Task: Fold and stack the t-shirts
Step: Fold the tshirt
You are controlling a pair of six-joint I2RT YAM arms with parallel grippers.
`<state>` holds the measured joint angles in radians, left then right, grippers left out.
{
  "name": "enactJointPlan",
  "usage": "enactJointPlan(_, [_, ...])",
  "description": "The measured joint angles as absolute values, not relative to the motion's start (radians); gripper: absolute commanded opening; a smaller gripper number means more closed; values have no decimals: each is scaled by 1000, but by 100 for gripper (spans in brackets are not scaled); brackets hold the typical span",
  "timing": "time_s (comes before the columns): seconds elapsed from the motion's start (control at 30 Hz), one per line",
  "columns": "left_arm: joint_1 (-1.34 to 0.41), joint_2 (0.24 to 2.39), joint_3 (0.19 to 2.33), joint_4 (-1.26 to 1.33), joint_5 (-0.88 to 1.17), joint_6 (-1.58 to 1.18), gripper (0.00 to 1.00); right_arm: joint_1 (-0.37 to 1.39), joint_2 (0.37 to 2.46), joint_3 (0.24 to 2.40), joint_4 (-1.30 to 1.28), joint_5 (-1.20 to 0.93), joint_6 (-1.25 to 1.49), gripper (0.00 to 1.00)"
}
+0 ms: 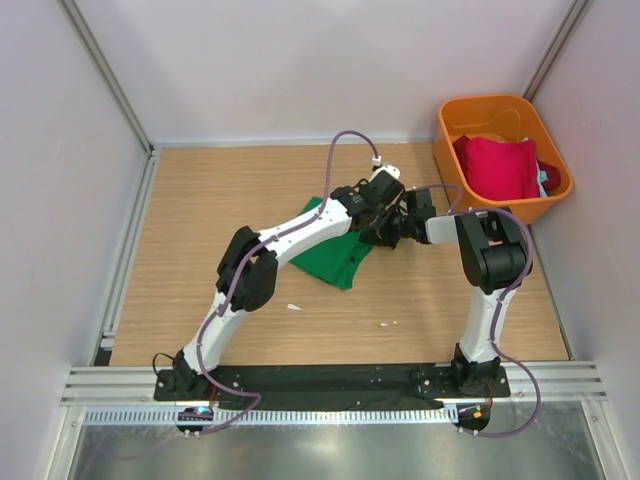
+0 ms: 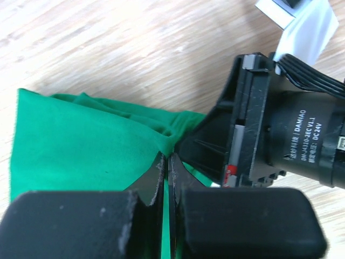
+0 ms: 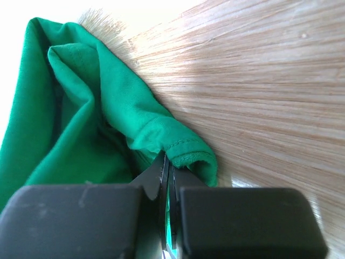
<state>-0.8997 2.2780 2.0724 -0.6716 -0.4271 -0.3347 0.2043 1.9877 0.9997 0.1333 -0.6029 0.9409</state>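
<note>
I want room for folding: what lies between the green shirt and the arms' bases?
Top external view: bare table below the green shirt, save one small white scrap and another.

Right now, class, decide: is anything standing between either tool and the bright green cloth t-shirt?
Nothing visible does. The left tool and right tool are each shut directly on an edge of the bright green cloth t-shirt.

Bright green t-shirt (image 1: pixel 335 258) on light wood-grain table (image 1: pixel 220 210); crimson t-shirt (image 1: pixel 497 167) and teal scrap (image 1: pixel 543 180) in plain orange bin (image 1: pixel 510 210).
</note>
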Motion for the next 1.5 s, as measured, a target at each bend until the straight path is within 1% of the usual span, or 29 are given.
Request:
enactJointPlan(0.47, [-900,2368,2111,-699,-324,-394,0,208,1985,999,135,-591,956,1])
enactJointPlan(0.93, [-886,2373,2125,-701,-273,-469,1,207,1985,981,167,-594,978,1])
enactJointPlan(1.0, [-883,2373,2128,-701,-260,-478,4,207,1985,981,167,-594,979,1])
enactJointPlan(1.03, [-880,2374,2128,-701,-255,-484,11,207,1985,981,167,-594,979,1])
enactJointPlan(1.07, [-877,2376,2129,-701,-250,-487,15,207,1985,981,167,-594,979,1])
enactJointPlan(1.1, [-874,2377,2129,-702,-247,-488,24,207,1985,980,168,-593,979,1])
enactJointPlan(1.23, [-854,2378,2127,-716,-234,-488,42,207,1985,976,175,-594,983,1])
enactJointPlan(1.27, [-848,2378,2125,-719,-234,-486,44,207,1985,976,176,-594,984,1])
enactJointPlan(1.37, [-841,2375,2125,-729,-230,-486,45,207,1985,976,176,-594,986,1])
enactJointPlan(1.5, [-845,2328,2103,-741,-214,-463,43,207,1985,977,175,-594,979,1])
